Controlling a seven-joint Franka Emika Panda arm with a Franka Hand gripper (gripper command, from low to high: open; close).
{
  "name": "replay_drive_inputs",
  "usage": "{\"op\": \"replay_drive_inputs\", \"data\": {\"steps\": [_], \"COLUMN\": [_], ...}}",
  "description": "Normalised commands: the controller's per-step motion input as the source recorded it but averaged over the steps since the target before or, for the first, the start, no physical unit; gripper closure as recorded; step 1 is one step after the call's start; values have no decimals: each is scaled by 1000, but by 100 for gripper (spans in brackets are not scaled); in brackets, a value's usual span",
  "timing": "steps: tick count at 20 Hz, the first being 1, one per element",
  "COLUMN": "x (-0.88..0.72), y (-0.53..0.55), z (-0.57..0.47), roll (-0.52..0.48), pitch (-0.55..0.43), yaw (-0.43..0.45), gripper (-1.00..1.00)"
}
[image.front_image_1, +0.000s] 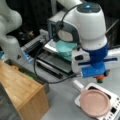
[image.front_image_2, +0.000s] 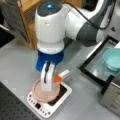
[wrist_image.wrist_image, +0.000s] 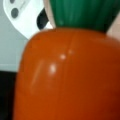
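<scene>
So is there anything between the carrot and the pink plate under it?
No, nothing. In a front view the carrot, held by the gripper, hangs just above the pink plate with only open air between. The wrist view is filled by the carrot.

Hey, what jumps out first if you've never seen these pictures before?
The toy carrot, orange with a green top, fills nearly the whole wrist view, held in the hand. In both front views, the big white and blue arm hangs over a pink plate on a white stove. A teal bowl sits at a front view's right.
</scene>
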Motion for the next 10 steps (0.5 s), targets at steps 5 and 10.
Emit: {"op": "replay_drive_inputs", "data": {"steps": [5,10], "x": [199,-95], "y": [28,-141], "z": [343,148], "roll": [-55,-112], "pitch": [173,125], "yaw": [-538,-587], "gripper": [100,100]}}
